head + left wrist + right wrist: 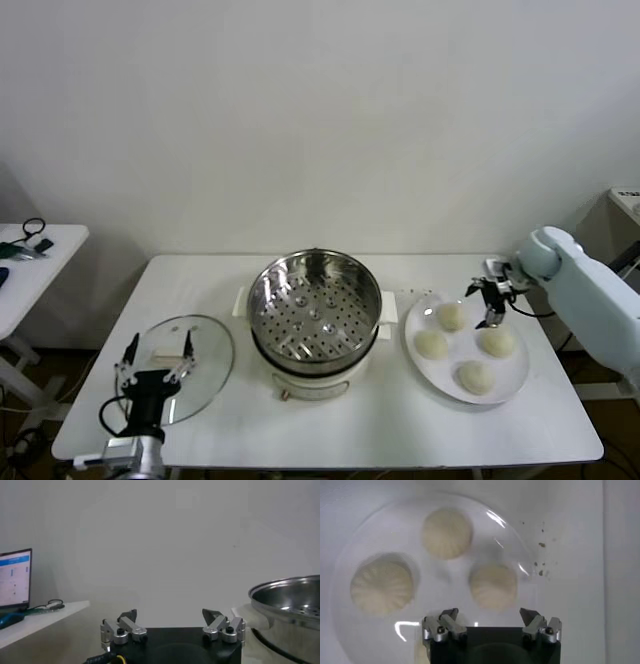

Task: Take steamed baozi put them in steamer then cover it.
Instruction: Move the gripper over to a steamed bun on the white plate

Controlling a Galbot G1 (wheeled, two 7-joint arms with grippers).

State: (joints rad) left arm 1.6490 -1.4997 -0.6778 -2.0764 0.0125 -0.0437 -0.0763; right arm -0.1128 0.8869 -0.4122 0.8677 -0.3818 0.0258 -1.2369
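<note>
White counter (330, 430) w/ everything on it. Steamer (314, 305) sits mid-counter, uncovered: shiny steel pot, perforated tray visible inside, nothing on the tray, white base w/ side handles. In left wrist view its steel rim (287, 592) shows just off to one side of the left gripper.

Cover (185, 365) lies flat on counter, left of steamer, apart from it; clear glass, cream bar handle facing up. Left gripper (152, 372) is held high at near-left edge, over near part of the cover, jaws spread wide, holding nothing. It doesn't touch the glass. Wrist view shows same gripper (172, 622) w/ fingers well apart, nothing between.

White plate (425, 360) right of steamer, close to its right handle. Four steamed baozi (431, 344) on it: one far-left, one near-left, one right, one near-right; all apart from each other. Right wrist view catches three of them (447, 532) on the plate (350, 550).

Right gripper (490, 300) hangs above far side of plate, btwn the far-left bun and the right bun, pointing down. Jaws fully spread, empty; in wrist view the gripper (491, 617) sits just over one bun, no contact visible.

Far left: a second small table (30, 265) w/ cables & small items; a lit screen (14, 577) shows in left wrist view.
</note>
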